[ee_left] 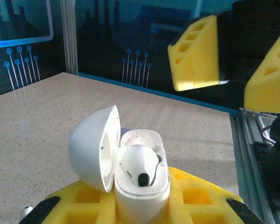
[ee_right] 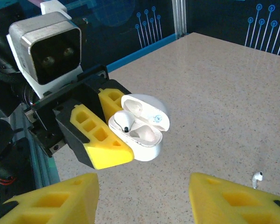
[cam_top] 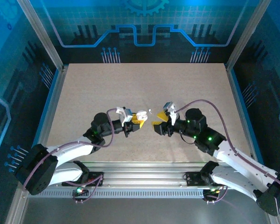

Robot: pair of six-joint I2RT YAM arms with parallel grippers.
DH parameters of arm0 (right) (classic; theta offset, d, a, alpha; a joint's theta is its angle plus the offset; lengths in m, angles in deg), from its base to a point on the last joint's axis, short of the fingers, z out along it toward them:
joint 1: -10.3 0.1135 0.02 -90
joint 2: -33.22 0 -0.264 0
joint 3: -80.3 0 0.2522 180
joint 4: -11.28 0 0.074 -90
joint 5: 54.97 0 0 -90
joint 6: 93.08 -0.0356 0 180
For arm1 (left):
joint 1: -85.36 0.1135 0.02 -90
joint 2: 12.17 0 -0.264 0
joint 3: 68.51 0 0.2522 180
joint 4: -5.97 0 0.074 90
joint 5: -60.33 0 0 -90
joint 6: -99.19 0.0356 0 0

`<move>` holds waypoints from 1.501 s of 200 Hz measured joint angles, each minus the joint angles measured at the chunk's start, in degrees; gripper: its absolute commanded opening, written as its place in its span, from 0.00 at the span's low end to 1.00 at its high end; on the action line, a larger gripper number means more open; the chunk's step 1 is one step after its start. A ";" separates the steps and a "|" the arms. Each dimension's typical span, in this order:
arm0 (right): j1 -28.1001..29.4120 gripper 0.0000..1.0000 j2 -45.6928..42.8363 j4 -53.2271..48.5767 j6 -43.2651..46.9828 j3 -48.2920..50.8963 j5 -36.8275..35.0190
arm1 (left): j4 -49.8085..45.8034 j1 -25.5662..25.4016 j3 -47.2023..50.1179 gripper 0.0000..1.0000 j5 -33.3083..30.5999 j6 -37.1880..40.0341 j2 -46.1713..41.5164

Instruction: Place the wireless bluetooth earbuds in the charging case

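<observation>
The charging case [ee_right: 147, 144] sits between the jaws of the left gripper [cam_top: 136, 120]. One earbud [ee_right: 123, 120] lies in the case. A second earbud [ee_right: 257, 177] lies on the table [ee_right: 214, 84], just right of the case. The right gripper [cam_top: 159, 120] stands farther right.

Your two robot arms, white and black.
You see white tubes on the left arm [cam_top: 70, 150] and right arm [cam_top: 238, 161], black joints with tiny green lights [cam_top: 208, 138], thin purple cables [cam_top: 203, 101], a grey-and-white camera box [ee_right: 49, 51], and blocky yellow fingers [ee_right: 100, 140] with square holes.
</observation>
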 measured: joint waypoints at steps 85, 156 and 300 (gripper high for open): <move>-6.97 0.51 15.43 -10.58 -1.38 -11.87 6.16 | -12.81 0.00 0.00 0.18 -8.07 0.50 -6.58; -7.78 0.37 39.98 -28.00 1.40 -33.81 4.66 | -27.23 0.00 0.37 0.18 -21.97 -1.05 -15.89; -9.16 0.36 77.94 -54.95 1.51 -70.07 -12.22 | -39.10 0.00 2.34 0.18 -32.15 -1.14 -21.57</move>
